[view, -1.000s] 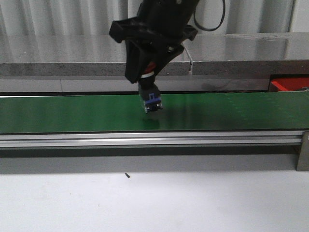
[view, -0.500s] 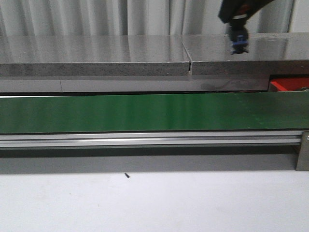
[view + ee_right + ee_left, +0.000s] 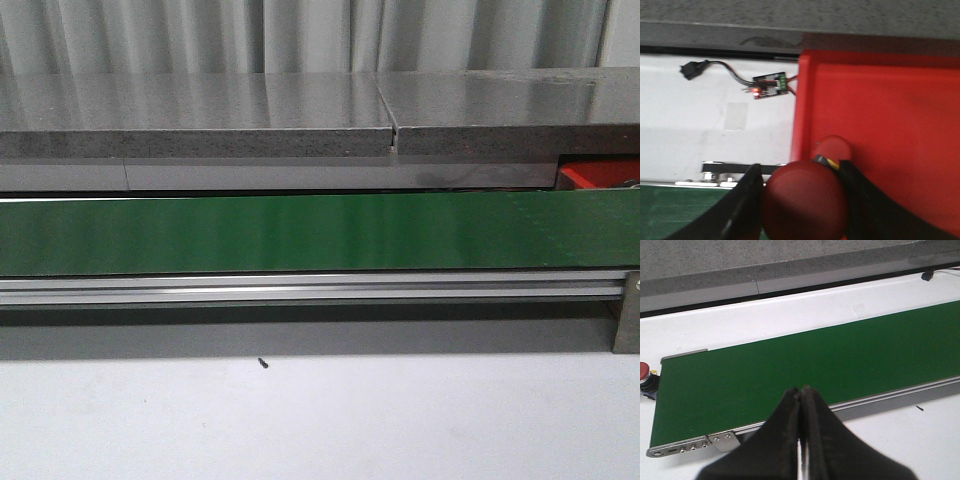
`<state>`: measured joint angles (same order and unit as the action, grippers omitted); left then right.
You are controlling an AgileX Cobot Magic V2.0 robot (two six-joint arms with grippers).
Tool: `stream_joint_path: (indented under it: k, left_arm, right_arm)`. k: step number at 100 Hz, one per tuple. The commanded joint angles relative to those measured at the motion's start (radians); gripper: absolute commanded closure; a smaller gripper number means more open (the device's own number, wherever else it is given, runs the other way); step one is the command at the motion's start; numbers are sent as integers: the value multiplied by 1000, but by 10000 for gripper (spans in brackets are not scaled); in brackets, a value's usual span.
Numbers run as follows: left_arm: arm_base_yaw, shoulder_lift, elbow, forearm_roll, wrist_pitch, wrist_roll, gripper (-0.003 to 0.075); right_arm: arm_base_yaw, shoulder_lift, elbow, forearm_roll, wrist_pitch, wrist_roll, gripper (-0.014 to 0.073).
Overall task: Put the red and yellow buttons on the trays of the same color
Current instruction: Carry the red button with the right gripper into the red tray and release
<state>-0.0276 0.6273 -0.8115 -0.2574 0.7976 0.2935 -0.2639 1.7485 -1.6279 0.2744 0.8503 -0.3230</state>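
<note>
Right end effector [image 3: 802, 200] clamps red button [image 3: 805, 200] over red tray [image 3: 890, 100] near its rim (second button [image 3: 834, 148] below). Risk: release bounces off it, out. Left end effector [image 3: 801, 405] closed, empty.

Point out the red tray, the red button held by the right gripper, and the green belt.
red tray [image 3: 900, 110]: right wrist view, on its flat floor.
red button [image 3: 805, 202]: right wrist view, on its domed cap.
green belt [image 3: 300, 235]: front view, on its top surface.
</note>
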Motion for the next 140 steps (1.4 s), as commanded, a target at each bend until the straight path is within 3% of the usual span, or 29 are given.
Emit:
stream_joint_path:
  k: [1, 36, 76, 104, 112, 131, 140]
  left_arm:
    - [-7, 0, -25, -21, -72, 1, 739]
    - [-7, 0, -25, -21, -72, 1, 739]
    - [-7, 0, -25, -21, -72, 1, 739]
    - [-7, 0, -25, -21, -72, 1, 739]
    - [-7, 0, -25, -21, -72, 1, 739]
    - [-7, 0, -25, -21, -72, 1, 739]
    - [-7, 0, -25, -21, -72, 1, 739]
  right_arm:
    - [-53, -20, -31, 9, -60, 1, 555]
    - [-142, 111, -31, 10, -178, 58, 555]
    - [-149, 227, -31, 100, -356, 94, 555]
    - [-149, 280, -31, 152, -350, 94, 543]
    - [-149, 282, -31, 152, -347, 94, 476]
    - [-149, 287, -31, 152, -338, 94, 132]
    - [-149, 284, -31, 152, -336, 94, 70]
